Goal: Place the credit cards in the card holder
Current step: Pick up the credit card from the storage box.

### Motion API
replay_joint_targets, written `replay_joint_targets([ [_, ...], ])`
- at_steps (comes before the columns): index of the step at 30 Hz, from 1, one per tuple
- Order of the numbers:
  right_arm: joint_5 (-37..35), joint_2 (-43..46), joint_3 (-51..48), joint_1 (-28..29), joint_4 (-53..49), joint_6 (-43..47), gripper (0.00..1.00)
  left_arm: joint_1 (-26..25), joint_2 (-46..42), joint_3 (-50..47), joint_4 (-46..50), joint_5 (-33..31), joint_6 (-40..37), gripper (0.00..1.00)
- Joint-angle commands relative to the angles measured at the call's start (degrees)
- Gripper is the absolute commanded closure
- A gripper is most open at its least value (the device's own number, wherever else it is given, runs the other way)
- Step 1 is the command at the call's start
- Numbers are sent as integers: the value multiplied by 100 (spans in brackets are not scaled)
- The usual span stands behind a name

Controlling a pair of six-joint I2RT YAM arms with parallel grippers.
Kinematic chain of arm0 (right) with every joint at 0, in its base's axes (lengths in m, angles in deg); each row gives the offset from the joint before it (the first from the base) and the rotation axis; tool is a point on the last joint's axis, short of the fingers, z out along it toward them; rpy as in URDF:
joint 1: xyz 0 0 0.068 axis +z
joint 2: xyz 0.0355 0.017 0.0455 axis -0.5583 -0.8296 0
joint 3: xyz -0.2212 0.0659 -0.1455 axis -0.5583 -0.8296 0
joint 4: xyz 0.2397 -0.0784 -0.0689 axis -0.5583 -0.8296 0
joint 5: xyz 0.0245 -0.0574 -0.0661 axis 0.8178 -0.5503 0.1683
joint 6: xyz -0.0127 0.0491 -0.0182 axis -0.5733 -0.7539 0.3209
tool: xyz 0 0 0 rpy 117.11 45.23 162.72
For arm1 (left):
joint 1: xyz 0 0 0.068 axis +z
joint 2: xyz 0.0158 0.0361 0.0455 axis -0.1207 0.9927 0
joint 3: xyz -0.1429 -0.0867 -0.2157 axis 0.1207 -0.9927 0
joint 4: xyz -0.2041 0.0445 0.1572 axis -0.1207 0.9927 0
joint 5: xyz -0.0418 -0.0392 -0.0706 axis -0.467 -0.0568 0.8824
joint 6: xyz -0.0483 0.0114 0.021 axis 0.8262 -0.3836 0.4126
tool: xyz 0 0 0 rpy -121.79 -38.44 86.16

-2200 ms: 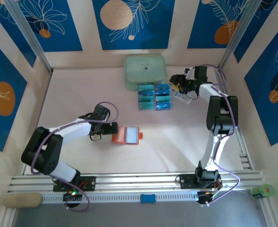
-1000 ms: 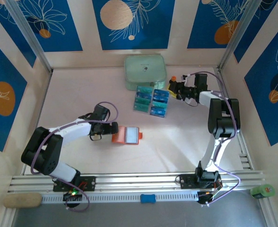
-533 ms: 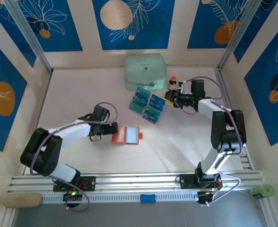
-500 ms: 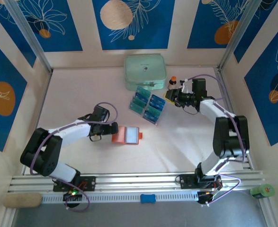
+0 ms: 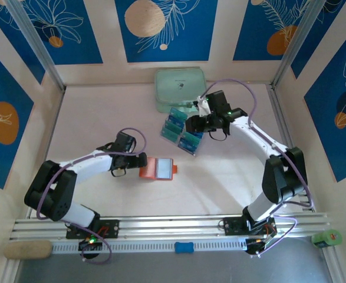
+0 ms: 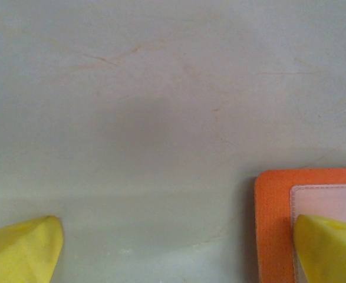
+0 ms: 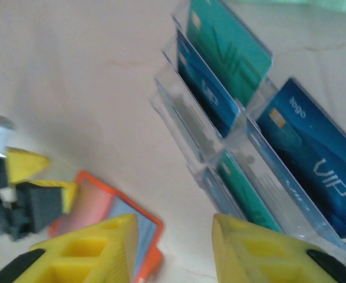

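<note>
The card holder (image 5: 158, 168) lies open on bare table, with free room on its near and right sides; at its left edge the left gripper (image 6: 175, 247) stands spread wide, grasping nothing, one fingertip (image 6: 329, 250) hiding its corner. Beyond the card holder, to the right, the credit cards (image 7: 223, 53) stand upright in a clear rack (image 5: 181, 131); the right gripper (image 7: 175, 244) hovers there, jaws parted and empty, its fingers cutting off the nearest cards.

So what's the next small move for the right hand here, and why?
Probably lower the right hand onto one of the credit cards standing in the clear rack and close on its top edge. Its jaws are apart with nothing between them, poised beside the rack, and the card holder already lies open on the table.
</note>
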Motion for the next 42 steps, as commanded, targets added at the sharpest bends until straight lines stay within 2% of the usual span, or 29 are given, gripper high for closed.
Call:
replay_joint_targets([
  [1, -856, -273, 276, 259, -637, 559, 64, -66, -94, -96, 65, 133, 43, 0],
  [10, -2130, -967, 591, 844, -922, 1094, 68, -66, -88, -71, 67, 142, 44, 0],
  [20, -2853, -1460, 847, 1116, -979, 1425, 71, -66, -73, -79, 37, 162, 48, 0],
  [31, -2837, -1712, 860, 1144, -987, 1523, 71, -66, -38, -79, 12, 186, 55, 0],
  [42, -2407, -1689, 792, 1169, -1013, 1641, 85, -61, -38, -61, 15, 177, 62, 0],
])
